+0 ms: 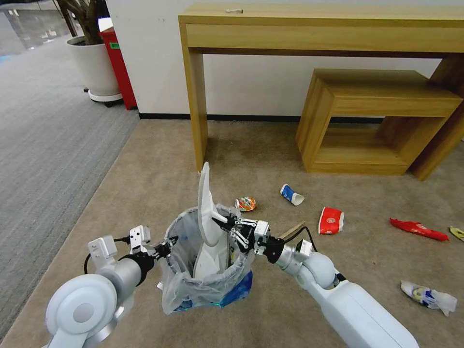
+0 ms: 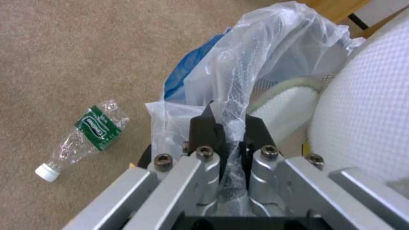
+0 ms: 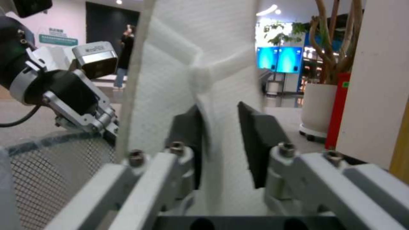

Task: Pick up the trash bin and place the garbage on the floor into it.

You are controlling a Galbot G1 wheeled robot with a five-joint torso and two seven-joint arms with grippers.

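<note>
Two end effectors work: head view, our left end effector [image 1: 166, 245] pinches the trash bin [image 1: 208, 261] rim at nine o'clock. Left wrist: only bag film is clamped, which may slip. Right wrist: our right end effector [image 3: 221, 140] stands parted around the slipper [image 3: 187, 64], which may topple out.

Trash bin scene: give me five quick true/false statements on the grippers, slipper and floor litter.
1. The left gripper is clamped on the trash bin liner at the rim. True.
2. The white slipper lies flat on the carpet. False: it stands upright in the bin.
3. The right gripper is at the slipper, open. True.
4. A crushed bottle lies on the carpet beside the bin. True.
5. The red wrapper is inside the bin. False: it is on the floor.
</note>
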